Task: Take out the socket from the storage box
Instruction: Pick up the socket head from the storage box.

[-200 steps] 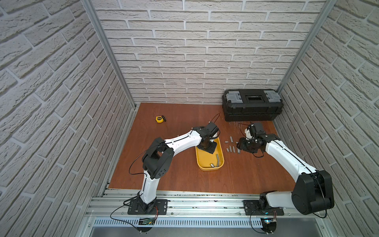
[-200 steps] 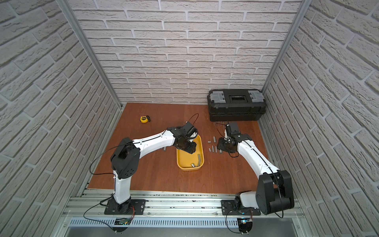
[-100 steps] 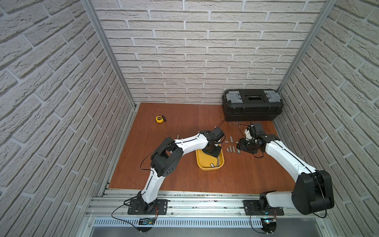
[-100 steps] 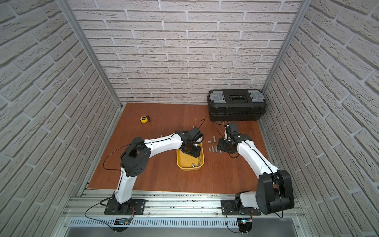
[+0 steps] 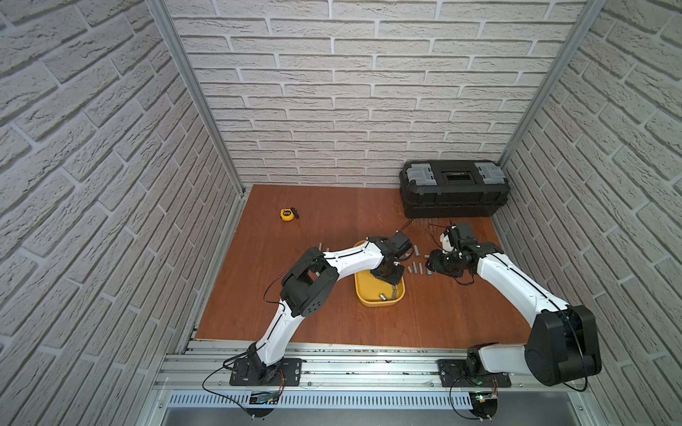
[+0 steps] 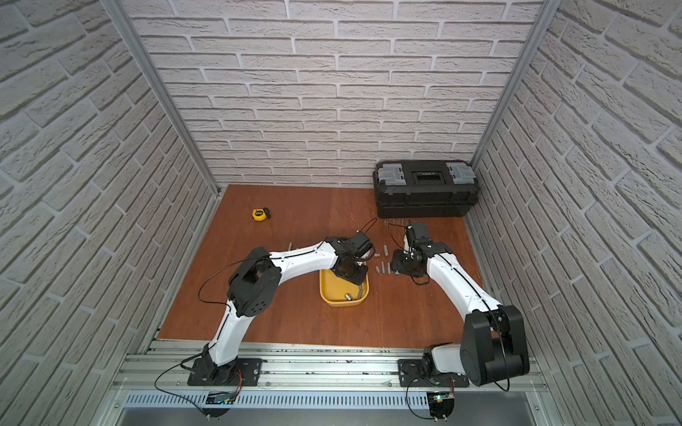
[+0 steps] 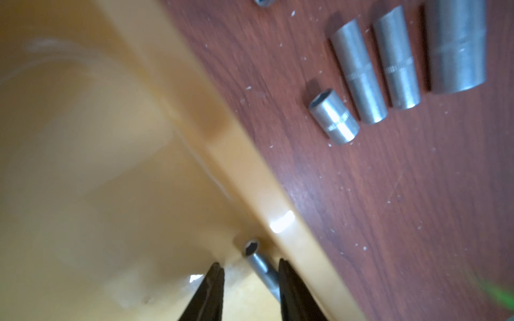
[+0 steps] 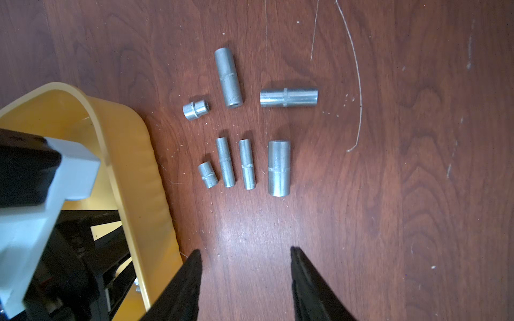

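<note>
**Item:** socket [image 7: 263, 269]. Inside the storage box [image 7: 228, 133], flat on the floor, against the wall on the box's 3 o'clock side. Not yet lifted.

**Left gripper** [image 7: 250, 264]: down inside the box. Jaws partly apart, one finger either side of the socket, with a gap showing on one side. Not closed on it; nothing held.

**Right gripper** [image 8: 245, 250]: jaws spread and empty. It hovers over the table [image 8: 389, 222] at the box's 2 o'clock, beyond the laid-out sockets.

**Progress:** seven laid-out sockets [image 8: 247, 164] lie on the table beside the box in two loose rows, so much of the emptying looks done.
- Left to do: close on this socket, raise it over the rim and set it down outside.
- In a top view, the box's 6 o'clock end holds a short socket [image 5: 382, 296] and a longer grey piece [image 5: 397, 291]. It is too small to tell whether the latter is the one being straddled.
- At least one further pick seems likely.

**Surroundings:** black toolbox [image 5: 455, 193], shut, at the table's 1 o'clock corner. Yellow tape measure [image 5: 288, 214] at 11 o'clock. Both are well apart from the work.

**Obstructions:**
- The box wall is just beside the socket and leaves the outer finger little room.
- A squeeze could push the socket along the wall or drag the light box.
- The laid-out sockets lie near the rim on the set-down side and would roll easily.
</note>
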You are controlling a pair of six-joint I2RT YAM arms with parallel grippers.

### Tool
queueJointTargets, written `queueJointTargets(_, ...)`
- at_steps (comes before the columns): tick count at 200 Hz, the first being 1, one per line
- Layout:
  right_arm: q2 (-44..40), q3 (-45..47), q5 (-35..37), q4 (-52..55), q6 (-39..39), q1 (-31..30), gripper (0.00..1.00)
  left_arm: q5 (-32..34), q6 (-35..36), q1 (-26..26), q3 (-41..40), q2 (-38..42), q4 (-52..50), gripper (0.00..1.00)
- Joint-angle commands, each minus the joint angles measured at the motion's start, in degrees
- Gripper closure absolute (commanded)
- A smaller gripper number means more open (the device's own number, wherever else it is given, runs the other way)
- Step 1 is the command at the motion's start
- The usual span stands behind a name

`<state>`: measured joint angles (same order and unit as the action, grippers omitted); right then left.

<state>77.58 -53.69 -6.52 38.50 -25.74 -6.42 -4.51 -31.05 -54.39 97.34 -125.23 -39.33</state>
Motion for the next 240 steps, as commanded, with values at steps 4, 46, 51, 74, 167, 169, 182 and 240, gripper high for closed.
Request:
queueJointTargets(4, -0.3, 0.4, -0.2, -1.1, 0.2, 0.3, 0.47, 3.2, 1.6, -0.9, 1.7, -1.3, -4.2, 0.67)
queueJointTargets(46, -0.2, 0.4, -0.3, -1.0, 0.2, 0.3, 0.47, 5.7, 2.3, -1.0, 1.6, -0.9, -6.1, 0.76)
queueJointTargets(51, -0.2, 0.4, -0.3, -1.1, 0.2, 0.3, 0.48, 6.1, 2.3, -1.1, 1.5, -0.8, -6.4, 0.76)
queueJointTargets(74, -0.1, 0.5, -0.5, -1.1, 0.2, 0.3, 0.47, 7.2, 2.8, -1.1, 1.1, -0.4, -7.2, 0.78)
queueJointTargets(167, 0.1, 0.7, -0.6, -1.1, 0.3, 0.3, 0.48, 9.1, 4.4, -1.0, 0.2, -0.2, -8.2, 0.91)
queueJointTargets(169, 0.0, 0.7, -0.7, -1.1, 0.3, 0.3, 0.47, 9.2, 4.4, -1.0, 0.1, -0.2, -8.2, 0.92)
queueJointTargets(182, 0.0, 0.7, -0.6, -1.0, 0.3, 0.3, 0.47, 9.6, 4.2, -0.8, -0.2, 0.4, -7.9, 0.93)
queueJointTargets(240, -0.1, 0.2, -1.0, -1.1, 0.4, 0.3, 0.48, 10.0, 3.7, 3.4, -2.1, 8.0, -4.7, 0.95)
